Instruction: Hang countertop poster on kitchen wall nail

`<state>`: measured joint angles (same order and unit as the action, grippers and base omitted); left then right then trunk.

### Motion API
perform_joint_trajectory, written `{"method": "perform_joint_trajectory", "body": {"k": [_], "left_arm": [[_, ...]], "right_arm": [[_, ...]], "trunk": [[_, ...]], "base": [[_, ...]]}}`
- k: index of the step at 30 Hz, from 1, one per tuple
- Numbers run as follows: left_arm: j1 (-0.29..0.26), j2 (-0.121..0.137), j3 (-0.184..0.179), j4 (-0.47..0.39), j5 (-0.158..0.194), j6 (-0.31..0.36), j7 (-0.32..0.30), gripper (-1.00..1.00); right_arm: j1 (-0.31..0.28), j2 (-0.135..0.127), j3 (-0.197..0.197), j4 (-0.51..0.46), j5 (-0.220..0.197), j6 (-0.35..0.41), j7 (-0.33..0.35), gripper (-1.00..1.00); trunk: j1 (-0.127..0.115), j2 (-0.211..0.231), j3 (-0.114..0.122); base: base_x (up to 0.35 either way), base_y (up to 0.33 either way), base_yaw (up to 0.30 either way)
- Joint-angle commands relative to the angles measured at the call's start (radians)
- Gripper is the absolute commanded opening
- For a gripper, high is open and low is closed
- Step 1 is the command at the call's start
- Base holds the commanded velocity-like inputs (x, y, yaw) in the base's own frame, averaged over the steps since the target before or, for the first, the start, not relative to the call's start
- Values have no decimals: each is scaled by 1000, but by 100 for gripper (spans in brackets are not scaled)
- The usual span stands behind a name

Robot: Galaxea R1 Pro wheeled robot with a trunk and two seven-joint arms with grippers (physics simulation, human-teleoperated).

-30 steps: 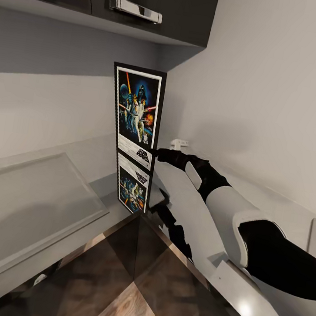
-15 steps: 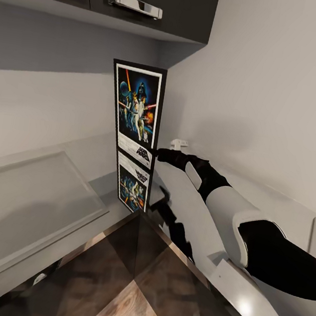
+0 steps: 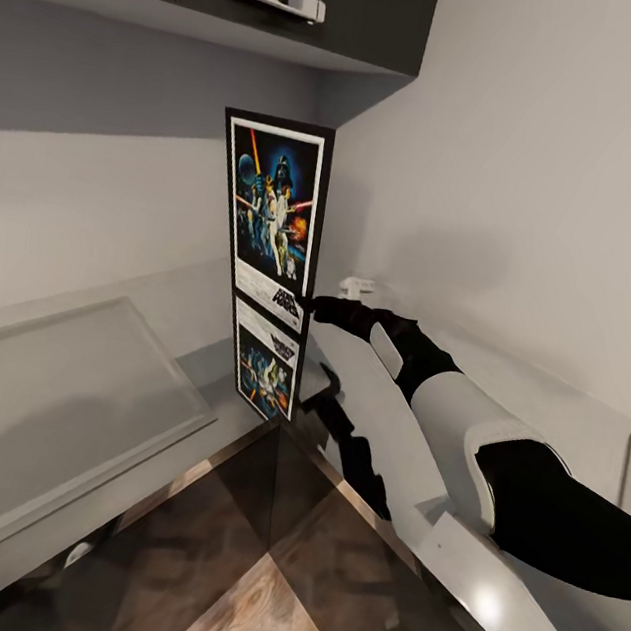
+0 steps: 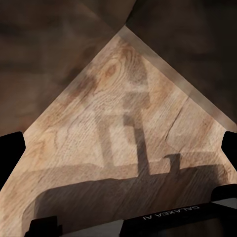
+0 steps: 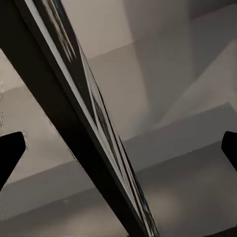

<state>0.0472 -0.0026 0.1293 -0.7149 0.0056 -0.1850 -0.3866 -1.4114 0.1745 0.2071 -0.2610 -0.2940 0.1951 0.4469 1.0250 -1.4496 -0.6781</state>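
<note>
The poster (image 3: pixel 271 210) stands upright in the corner on the glossy kitchen countertop (image 3: pixel 583 421), with its upside-down mirror image right beneath it. My right gripper (image 3: pixel 307 304) reaches to the poster's lower right edge, by the logo. In the right wrist view the poster's black frame (image 5: pixel 69 123) runs slantwise between the fingertips (image 5: pixel 10 150), which stand wide apart, so this gripper is open around the edge. My left gripper (image 4: pixel 118 148) is open over the wood floor (image 4: pixel 113 98), nothing between its fingers.
Dark upper cabinets (image 3: pixel 302 0) with chrome handles hang above the corner. A small white fitting (image 3: pixel 357 286) sits on the right wall just above the counter. A raised pale panel (image 3: pixel 52 387) lies on the left run of counter. Wood floor (image 3: pixel 261 611) shows below.
The camera has shifted a little, so the cabinets and the poster's top sit higher in the picture. My right gripper stays at the poster's lower right edge.
</note>
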Motion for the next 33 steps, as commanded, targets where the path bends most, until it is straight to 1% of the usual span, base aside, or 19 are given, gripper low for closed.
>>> {"method": "perform_joint_trajectory", "body": {"k": [1,7,17,33], "left_arm": [[0,0,3,-1,1,-1,-6,100],[0,0,3,-1,1,-1,-6,100],[0,0,4,-1,1,0,-7,100],[0,0,4,-2,1,0,-7,100]], "right_arm": [[-1,0,3,-1,-8,7,19,100],[-1,0,3,-1,-8,7,37,100],[-1,0,3,-1,-8,6,39,100],[-1,0,3,-1,-8,4,39,100]], "trunk": [[0,0,-1],[0,0,-1],[0,0,-1],[0,0,-1]], "base": [[0,0,0],[0,0,0],[60,0,0],[5,0,0]]}}
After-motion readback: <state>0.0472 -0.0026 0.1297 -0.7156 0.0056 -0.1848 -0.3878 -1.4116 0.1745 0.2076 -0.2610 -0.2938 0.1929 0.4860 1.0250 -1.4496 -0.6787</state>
